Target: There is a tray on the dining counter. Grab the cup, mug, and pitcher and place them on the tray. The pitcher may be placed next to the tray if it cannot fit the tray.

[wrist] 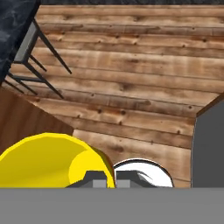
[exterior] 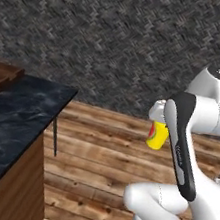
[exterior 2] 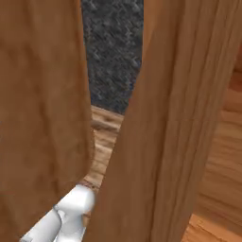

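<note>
Item 1, gripper [wrist: 111, 178]: I read the two dark tips as drawn almost together, pinched on the rim of the cup [wrist: 52, 159], one tip inside the wall and one outside as far as the hand view lets me judge. A rim pinch suits a handleless tumbler, since it keeps the body hanging upright below the hand.

Item 2, cup: yellow, red and green mark on its side, seen in the left base view [exterior: 157, 134] hanging just below the wrist, in the air over the plank floor [exterior: 106, 147] and well apart from any surface. I judge it to be in transit, carried high so it clears the counter edge.

Item 3, dining counter [exterior: 14, 116]: black veined marble top, to the left of the arm, its corner nearest the cup.

Item 4, tray [exterior: 1, 76]: dark brown wood, low rim, lying on the far left of the counter top. Only a corner of it is in frame; I cannot tell what it holds. It is the destination, and the cup is not yet over it.

Item 5, wooden panel [exterior 2: 42, 118]: close against the right base camera.
</note>
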